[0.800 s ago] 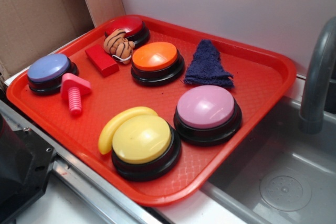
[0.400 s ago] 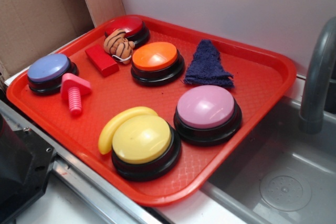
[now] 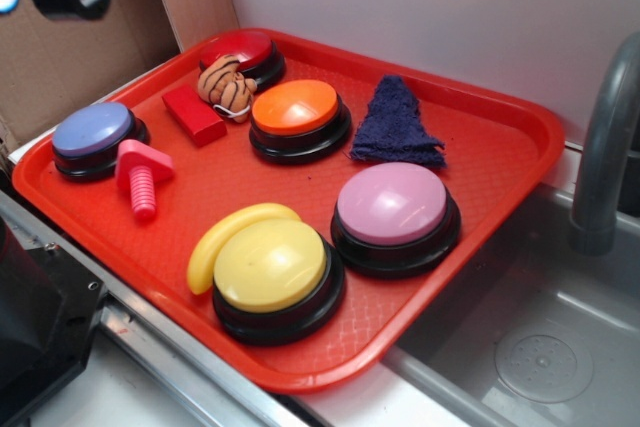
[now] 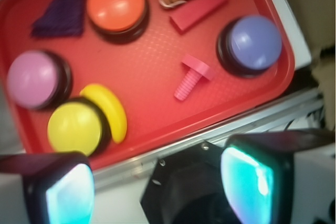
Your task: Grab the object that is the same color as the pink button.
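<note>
Bolt (image 3: 141, 179), pink like the pink button (image 3: 392, 203), lies on the tray (image 3: 500, 147) beside the lavender button (image 3: 93, 129); gripper (image 4: 155, 182), fingers apart, hovers off the tray's edge, approach stage, next needing descent over the ribbed shaft.
</note>
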Robot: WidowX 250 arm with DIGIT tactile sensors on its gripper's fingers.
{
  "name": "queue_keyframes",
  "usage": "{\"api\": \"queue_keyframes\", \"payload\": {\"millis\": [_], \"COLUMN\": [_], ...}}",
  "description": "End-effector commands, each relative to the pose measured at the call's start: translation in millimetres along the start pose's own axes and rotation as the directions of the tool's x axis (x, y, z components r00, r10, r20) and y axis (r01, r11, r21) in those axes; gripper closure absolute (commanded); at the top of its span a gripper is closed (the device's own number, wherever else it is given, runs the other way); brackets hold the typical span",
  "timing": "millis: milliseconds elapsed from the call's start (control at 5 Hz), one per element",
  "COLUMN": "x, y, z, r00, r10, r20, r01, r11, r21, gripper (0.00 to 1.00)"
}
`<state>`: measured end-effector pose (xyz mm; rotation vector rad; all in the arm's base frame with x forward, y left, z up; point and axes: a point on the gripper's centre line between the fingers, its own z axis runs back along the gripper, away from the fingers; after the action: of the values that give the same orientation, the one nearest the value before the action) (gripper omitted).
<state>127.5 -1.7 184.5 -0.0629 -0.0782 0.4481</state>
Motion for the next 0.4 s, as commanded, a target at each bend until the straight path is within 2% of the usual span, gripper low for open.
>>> {"api": "queue_keyframes", "payload": {"millis": [0, 200], "x": [13, 22], "y": [14, 32], "z": [-49, -94], "r00": [0.970, 0.920], "r10": [0.240, 0.372], "r20": [0.047, 0.119], "r01": [-0.240, -0.380], "r11": [0.971, 0.923], "r21": [-0.007, 0.053], "gripper": [0.00, 0.00]}}
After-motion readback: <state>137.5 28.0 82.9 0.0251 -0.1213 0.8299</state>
